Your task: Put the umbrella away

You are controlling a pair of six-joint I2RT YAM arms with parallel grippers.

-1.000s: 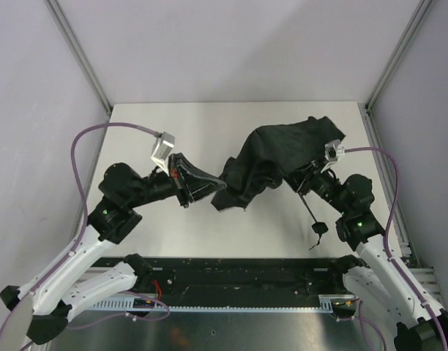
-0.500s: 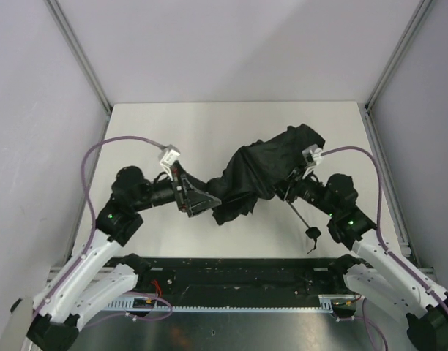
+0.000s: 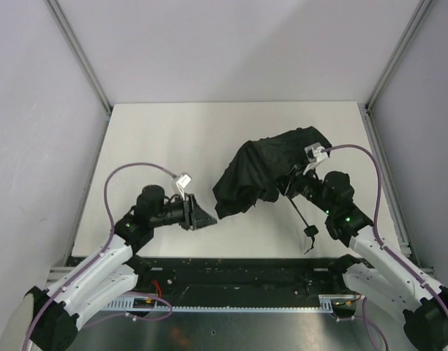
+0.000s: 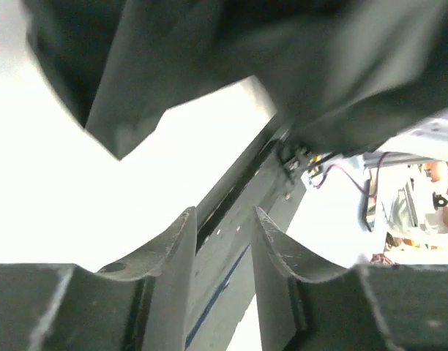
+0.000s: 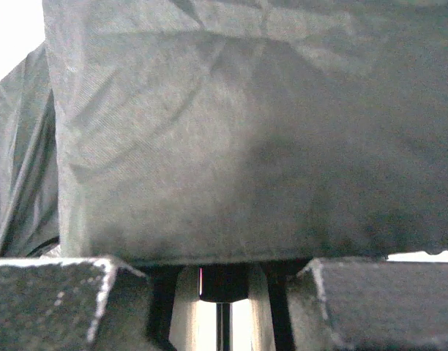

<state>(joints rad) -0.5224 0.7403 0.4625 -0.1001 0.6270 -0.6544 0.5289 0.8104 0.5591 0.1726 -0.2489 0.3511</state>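
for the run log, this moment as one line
umbrella: bunched, not put away | left end effector: open, empty, beside umbrella | right end effector: shut on shaft

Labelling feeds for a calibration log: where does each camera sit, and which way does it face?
Top external: above and behind, looking down on the table, the umbrella and both arms.
Left wrist: behind the left hand, fingers showing, facing the umbrella's edge.
Right wrist: behind the right hand, fabric filling the view.
Shared: the umbrella.
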